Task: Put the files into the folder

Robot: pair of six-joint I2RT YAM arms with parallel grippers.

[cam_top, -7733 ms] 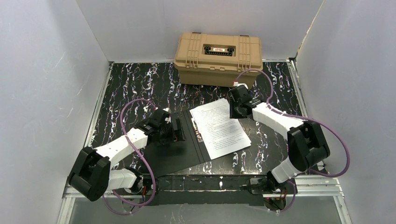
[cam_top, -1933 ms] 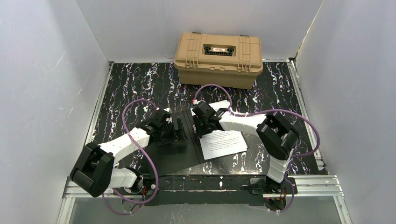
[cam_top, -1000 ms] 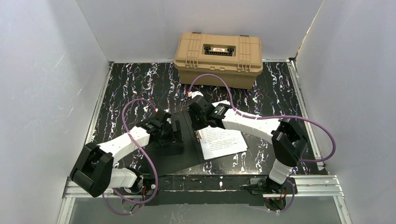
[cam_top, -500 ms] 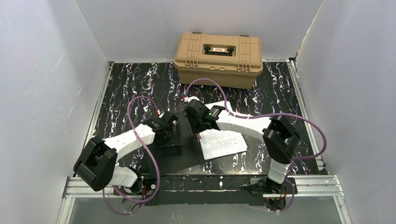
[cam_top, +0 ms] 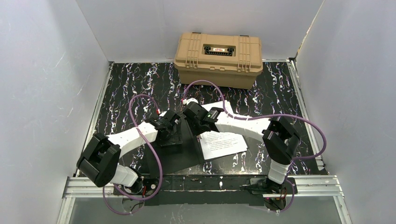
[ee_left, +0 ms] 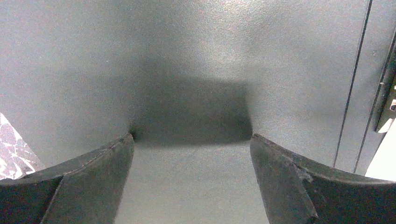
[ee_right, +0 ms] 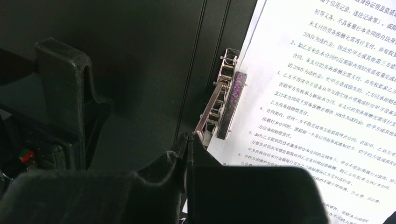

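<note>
The folder lies open on the table with its black inside up. The files, white sheets of dense print, rest on its right half beside a metal spring clip near the spine. My left gripper points down onto the left cover, open, its fingertips wide apart on the bare black surface. My right gripper hovers over the spine, shut, its tip right beside the near end of the clip's lever. Nothing shows between its fingers.
A tan plastic hard case stands shut at the back of the black marbled table. White walls enclose the table on the left, back and right. Purple cables loop above both arms.
The right gripper has shut and slid a little left, toward the spine and clip. The left gripper has shifted slightly on the left cover and stays open. The files lie as before.
</note>
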